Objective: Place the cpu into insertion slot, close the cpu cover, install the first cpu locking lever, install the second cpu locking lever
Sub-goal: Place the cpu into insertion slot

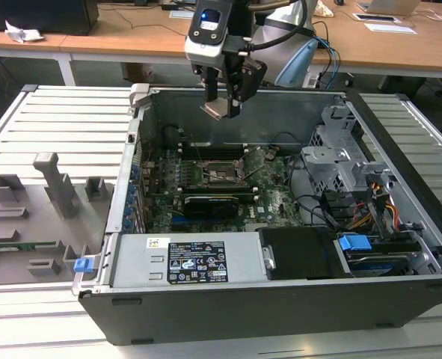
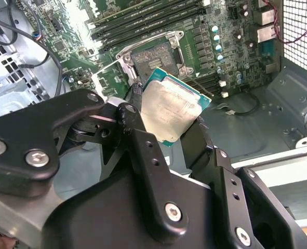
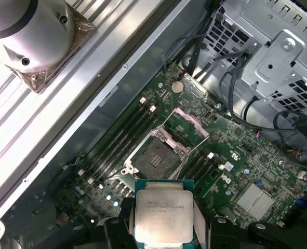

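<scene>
My gripper point(image 1: 223, 107) hangs above the open computer case, shut on the cpu point(image 1: 214, 111), a flat square chip with a silver-grey top. In both wrist views the cpu point(image 2: 171, 106) point(image 3: 162, 210) sits between the black fingers point(image 2: 135, 127), its metal face showing. Below it on the green motherboard lies the insertion slot point(image 1: 221, 173) point(image 2: 154, 57) point(image 3: 156, 158), a dark square socket with a metal rim and nothing in it. The cpu cover point(image 3: 187, 127) stands flipped open beside the slot. The cpu is well above the slot, apart from it.
A long black expansion card point(image 1: 209, 203) lies in front of the socket. Memory slots point(image 3: 119, 142) run along one side. The power supply point(image 1: 187, 262) fills the case front, a metal drive cage point(image 1: 340, 149) with cables the exterior view's right. A grey fixture tray point(image 1: 34, 217) sits outside the case.
</scene>
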Controlling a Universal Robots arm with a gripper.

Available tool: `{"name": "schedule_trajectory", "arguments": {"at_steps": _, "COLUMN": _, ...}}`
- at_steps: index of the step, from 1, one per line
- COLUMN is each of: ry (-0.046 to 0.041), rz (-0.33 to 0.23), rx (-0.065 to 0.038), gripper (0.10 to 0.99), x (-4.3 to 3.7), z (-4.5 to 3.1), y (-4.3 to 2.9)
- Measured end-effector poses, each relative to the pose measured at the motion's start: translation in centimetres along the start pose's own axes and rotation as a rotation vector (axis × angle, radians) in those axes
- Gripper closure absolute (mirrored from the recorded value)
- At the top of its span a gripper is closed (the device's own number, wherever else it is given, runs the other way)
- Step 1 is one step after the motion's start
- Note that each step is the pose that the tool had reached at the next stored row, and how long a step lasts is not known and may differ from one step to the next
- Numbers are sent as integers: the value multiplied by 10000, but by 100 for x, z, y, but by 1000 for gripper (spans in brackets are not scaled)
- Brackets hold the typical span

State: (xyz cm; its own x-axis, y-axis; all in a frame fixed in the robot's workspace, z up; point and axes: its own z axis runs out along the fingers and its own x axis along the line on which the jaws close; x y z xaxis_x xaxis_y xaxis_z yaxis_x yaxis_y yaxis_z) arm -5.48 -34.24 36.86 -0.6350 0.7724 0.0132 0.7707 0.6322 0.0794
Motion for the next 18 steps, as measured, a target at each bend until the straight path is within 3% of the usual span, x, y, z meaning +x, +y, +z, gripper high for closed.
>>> {"name": "schedule_trajectory", "arguments": {"at_steps": 12, "ry": -33, "rz": 403, "rx": -5, "gripper": 545, "x": 0, "z": 10, "y": -1}}
{"name": "schedule_trajectory", "arguments": {"at_steps": 18, "ry": -72, "rz": 867, "rx": -7, "gripper": 545, "x": 0, "z": 23, "y": -2}}
